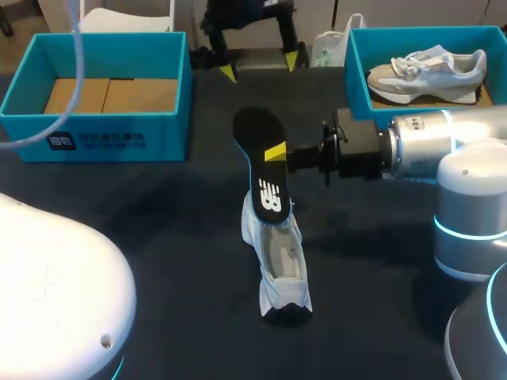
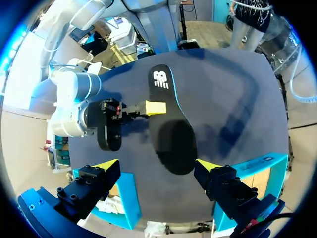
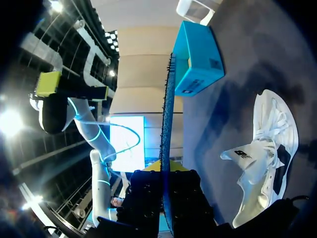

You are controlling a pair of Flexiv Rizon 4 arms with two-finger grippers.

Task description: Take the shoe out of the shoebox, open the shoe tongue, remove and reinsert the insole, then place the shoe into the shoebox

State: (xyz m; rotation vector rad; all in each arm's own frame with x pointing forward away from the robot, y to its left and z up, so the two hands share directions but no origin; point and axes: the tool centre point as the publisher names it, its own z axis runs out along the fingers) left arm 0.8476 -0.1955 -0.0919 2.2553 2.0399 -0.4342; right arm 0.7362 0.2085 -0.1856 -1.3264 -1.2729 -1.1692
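Right gripper (image 1: 275, 153) clamped on the black insole (image 1: 261, 158), yellow tips pinching it about mid-length, one from each side. Arm comes in from the right, level over the table (image 1: 158, 237). Insole is held up off the table, tilted, logo end lowest. In the right wrist view it runs edge-on straight out between the fingers of that gripper (image 3: 167, 166).

White shoe (image 1: 279, 253) sits on the dark table below the insole, out of any box, opening facing up, tongue pulled forward. From overhead the logo end overlaps the shoe's collar – contact not clear. Right wrist view shows the shoe (image 3: 267, 158) off to the side of the insole (image 3: 167, 124), laces loose.

Left gripper (image 1: 260, 66) is at the far edge of the table, fingers spread wide, nothing between them. Its wrist view looks across at the insole (image 2: 171, 124) and the right gripper (image 2: 153, 107) – shoe hidden there.

Left shoebox (image 1: 103, 131), teal, holds only brown cardboard (image 1: 111, 95). Right shoebox (image 1: 356, 79), teal, far right corner, has a second shoe (image 1: 428, 70) lying in it, grey and white.
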